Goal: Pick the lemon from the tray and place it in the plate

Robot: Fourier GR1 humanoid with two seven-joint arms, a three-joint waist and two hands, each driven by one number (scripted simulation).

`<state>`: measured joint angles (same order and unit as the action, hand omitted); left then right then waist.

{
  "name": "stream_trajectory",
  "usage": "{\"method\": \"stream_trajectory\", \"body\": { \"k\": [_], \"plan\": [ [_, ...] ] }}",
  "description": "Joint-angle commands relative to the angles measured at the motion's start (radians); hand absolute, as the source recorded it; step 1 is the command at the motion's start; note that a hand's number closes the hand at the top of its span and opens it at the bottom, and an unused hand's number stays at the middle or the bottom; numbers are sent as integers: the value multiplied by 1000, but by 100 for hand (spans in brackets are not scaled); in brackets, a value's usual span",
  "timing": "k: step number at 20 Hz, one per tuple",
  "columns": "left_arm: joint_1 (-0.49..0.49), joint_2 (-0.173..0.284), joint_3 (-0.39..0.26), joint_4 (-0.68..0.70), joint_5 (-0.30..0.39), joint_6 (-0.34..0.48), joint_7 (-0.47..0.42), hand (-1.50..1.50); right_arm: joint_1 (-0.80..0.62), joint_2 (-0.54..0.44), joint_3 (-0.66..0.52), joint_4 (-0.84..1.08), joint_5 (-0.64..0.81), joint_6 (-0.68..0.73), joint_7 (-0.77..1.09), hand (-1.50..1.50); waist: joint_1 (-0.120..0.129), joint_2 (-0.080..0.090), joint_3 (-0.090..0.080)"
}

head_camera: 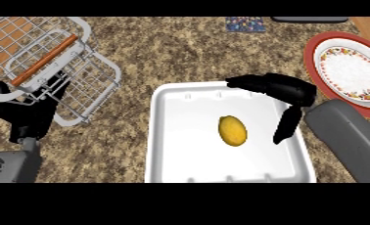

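From my remote station, the right hand [289,92] hangs over the upper right corner of the white tray [173,121], fingers spread and thumb pointing down, holding nothing. The lemon [233,130] lies alone on the tray's floor, a little right of centre, just left of the thumb and not touching it. Its long axis runs nearly up and down the view, tilted slightly, with the blunt tips toward the tray's far and near walls. I judge it light, stiff enough to take a squeeze, and waxy, so liable to roll on the smooth floor; I would close across its fat middle, fingers on one long side and thumb on the other. The plate [315,62], red-rimmed with a patterned border, waits at the right edge. The left hand [29,111] rests at the left beside a wire dish rack [86,82], its fingers unreadable.
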<state>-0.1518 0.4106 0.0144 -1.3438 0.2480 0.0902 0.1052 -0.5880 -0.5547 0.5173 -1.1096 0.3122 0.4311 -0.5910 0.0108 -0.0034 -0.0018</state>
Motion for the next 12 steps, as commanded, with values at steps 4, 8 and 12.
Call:
{"method": "stream_trajectory", "body": {
  "k": [4, 8, 12],
  "plan": [
    [33, -92, -95, -75, -84, 46, 14, 0, 4, 36, 46, -73, 128, 11, 125, -150, -11, 1, 2],
    [49, -123, -109, -68, -106, 44, -17, 0, 7, 82, 68, -48, 187, 5, 127, -150, -8, 4, 2],
    [-26, -98, -66, -43, -97, 33, 37, 0, 8, 62, 38, -64, 204, 61, 122, -150, -15, 3, 2]
  ]
}}
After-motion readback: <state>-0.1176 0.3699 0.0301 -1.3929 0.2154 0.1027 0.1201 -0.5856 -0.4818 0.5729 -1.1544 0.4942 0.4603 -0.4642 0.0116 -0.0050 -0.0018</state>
